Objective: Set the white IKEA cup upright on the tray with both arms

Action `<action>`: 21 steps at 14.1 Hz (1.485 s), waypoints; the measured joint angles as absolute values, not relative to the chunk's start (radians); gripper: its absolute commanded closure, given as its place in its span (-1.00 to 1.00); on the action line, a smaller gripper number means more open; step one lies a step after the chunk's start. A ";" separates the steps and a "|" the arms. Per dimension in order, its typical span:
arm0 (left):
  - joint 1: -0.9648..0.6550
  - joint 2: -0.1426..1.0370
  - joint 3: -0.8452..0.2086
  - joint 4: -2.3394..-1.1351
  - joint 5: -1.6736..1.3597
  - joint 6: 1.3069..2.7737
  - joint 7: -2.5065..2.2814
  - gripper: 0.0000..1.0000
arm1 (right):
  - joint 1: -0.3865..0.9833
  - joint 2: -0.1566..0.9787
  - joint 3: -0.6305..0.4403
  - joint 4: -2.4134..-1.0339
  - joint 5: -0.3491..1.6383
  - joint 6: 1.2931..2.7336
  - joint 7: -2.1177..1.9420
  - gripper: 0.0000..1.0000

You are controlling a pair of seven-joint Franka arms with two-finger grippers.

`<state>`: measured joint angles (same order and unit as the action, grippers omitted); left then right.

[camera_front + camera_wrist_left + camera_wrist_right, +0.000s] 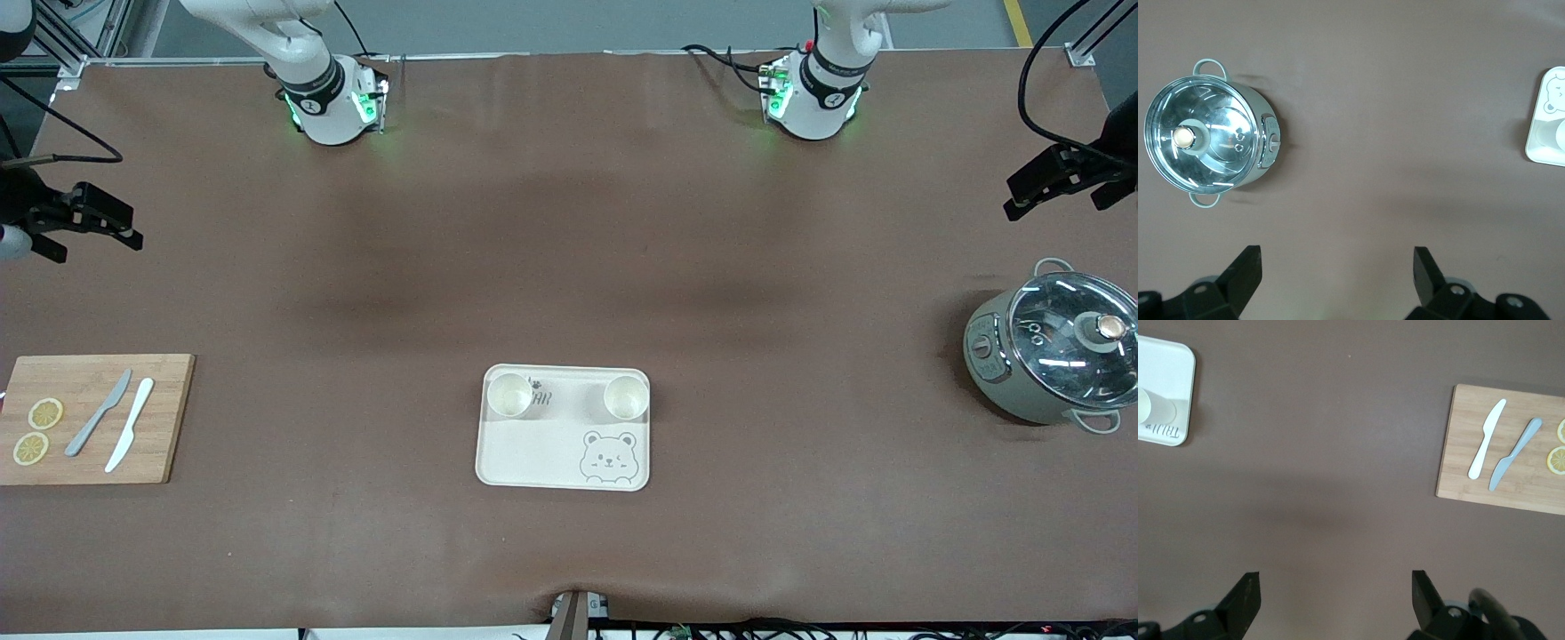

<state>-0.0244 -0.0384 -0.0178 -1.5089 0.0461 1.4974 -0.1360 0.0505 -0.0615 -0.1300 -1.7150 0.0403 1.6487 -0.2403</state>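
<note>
both arms are held raised and drawn out to the ends of the tabletop. the left gripper [1067,182] is seen over the tabletop at the left arm's end, its fingers [1245,267] spread wide and empty. the right gripper [89,218] is seen at the right arm's end, fingers [1248,590] likewise parted, nothing gripped.

The counter [569,267] is covered edge to edge by a matte brown sheet with faint creases. Overhead light leaves soft, diffuse shadows across its middle. Above the counter's top edge runs a grey floor [569,22] marked by a yellow line [1018,22]. Aluminium frame rails [62,40] stand at the corners. Black cables [800,629] trail along the edge nearest the front camera.
</note>
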 measured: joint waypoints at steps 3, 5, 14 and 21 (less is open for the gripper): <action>-0.024 -0.038 -0.018 -1.511 0.046 1.497 -0.136 -1.00 | 0.046 -0.061 -0.128 -1.716 0.038 1.643 -0.244 -1.00; -0.026 -0.038 -0.018 -1.514 0.046 1.498 -0.135 -1.00 | 0.013 -0.060 -0.129 -1.679 0.038 1.647 -0.244 -1.00; -0.040 -0.038 -0.040 -1.529 0.037 1.498 -0.117 -1.00 | -0.009 -0.042 -0.120 -1.626 0.038 1.584 -0.178 -1.00; -0.041 -0.029 -0.055 -1.530 0.037 1.510 -0.100 -1.00 | -0.007 -0.042 -0.110 -1.621 0.038 1.554 -0.029 -1.00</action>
